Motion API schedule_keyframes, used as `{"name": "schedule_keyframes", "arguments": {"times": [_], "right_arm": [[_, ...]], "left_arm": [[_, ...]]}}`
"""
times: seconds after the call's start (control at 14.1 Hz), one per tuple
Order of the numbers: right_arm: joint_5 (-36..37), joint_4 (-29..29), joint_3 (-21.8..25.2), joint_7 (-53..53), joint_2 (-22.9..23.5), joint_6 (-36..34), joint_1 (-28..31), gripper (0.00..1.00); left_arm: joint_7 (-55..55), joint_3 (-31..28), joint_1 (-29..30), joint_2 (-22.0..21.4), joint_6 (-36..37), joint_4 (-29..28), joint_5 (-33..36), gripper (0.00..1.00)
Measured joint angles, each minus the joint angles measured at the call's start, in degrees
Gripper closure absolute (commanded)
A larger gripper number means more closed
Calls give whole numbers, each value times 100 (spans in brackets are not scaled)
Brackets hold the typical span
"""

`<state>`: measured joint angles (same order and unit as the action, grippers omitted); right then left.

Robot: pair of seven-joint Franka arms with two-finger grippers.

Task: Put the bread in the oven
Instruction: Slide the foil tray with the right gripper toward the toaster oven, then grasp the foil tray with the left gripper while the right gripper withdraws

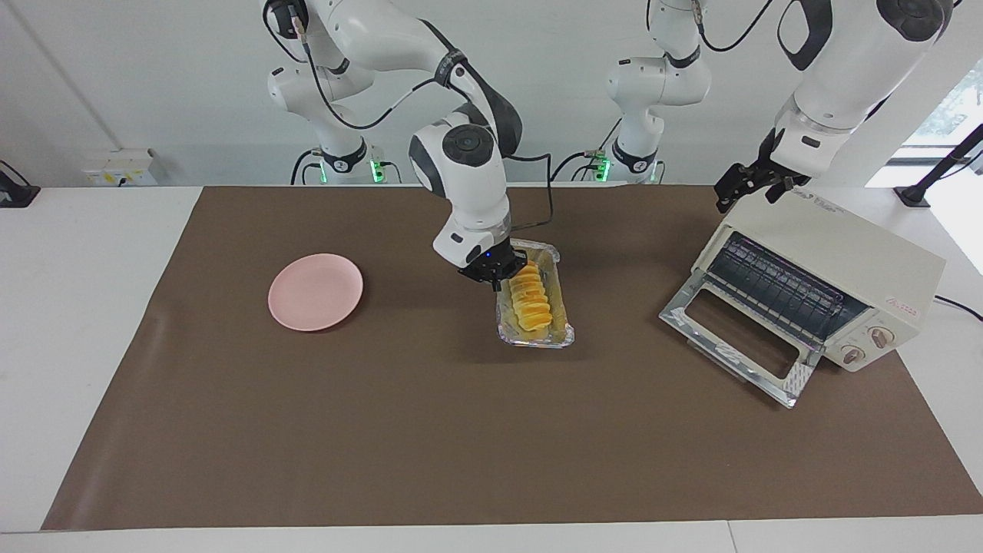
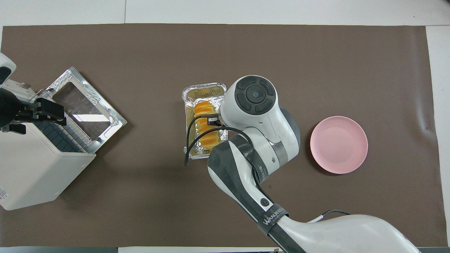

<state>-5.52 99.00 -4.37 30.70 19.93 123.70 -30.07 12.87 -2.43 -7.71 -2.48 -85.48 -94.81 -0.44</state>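
Observation:
The bread [image 1: 531,301] [image 2: 204,123], a ridged golden loaf, lies in a crinkled foil tray [image 1: 537,339] [image 2: 203,90] near the middle of the brown mat. My right gripper [image 1: 501,279] [image 2: 212,121] is shut on the tray's long rim on the side toward the right arm's end, and its wrist hides part of the tray from above. The tray is lifted off the mat. The oven [image 1: 841,253] [image 2: 31,175] stands at the left arm's end with its glass door [image 1: 737,338] [image 2: 84,105] dropped open and the rack showing. My left gripper [image 1: 749,188] [image 2: 45,112] hangs open over the oven's top edge.
A round pink plate [image 1: 316,292] [image 2: 339,144] lies on the mat toward the right arm's end. Bare brown mat [image 1: 614,307] separates the tray from the oven's open door. The right arm's forearm stretches low across the mat nearer the robots than the tray.

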Motion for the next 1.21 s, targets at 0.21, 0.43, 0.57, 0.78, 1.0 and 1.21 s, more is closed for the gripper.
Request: {"name": "schedule_keyframes", "arguments": {"times": [0.21,0.43,0.57,0.78,1.0,1.21], "right_arm": [[-1,559,1,419,22,721,-160,100],[-1,717,8,640,40,908,-196,100],[-1,720,23,702,39,917,-195,100],[-1,795,24,704,39,1101,-195,100],[-1,955,15,652,39,1470,-220,43],[-1,1062,16,546,39,1643,-260,0]], "left_arm": [[0,0,0,0,0,0,0,0],[0,0,0,0,3,0,0,0],[0,-1,0,0,3,0,0,0],[0,-1,0,0,3,0,0,0],[-1,32,-4,0,13,-2,-1,0],[2,193,-32,-1,-176,4,-30,0]]}}
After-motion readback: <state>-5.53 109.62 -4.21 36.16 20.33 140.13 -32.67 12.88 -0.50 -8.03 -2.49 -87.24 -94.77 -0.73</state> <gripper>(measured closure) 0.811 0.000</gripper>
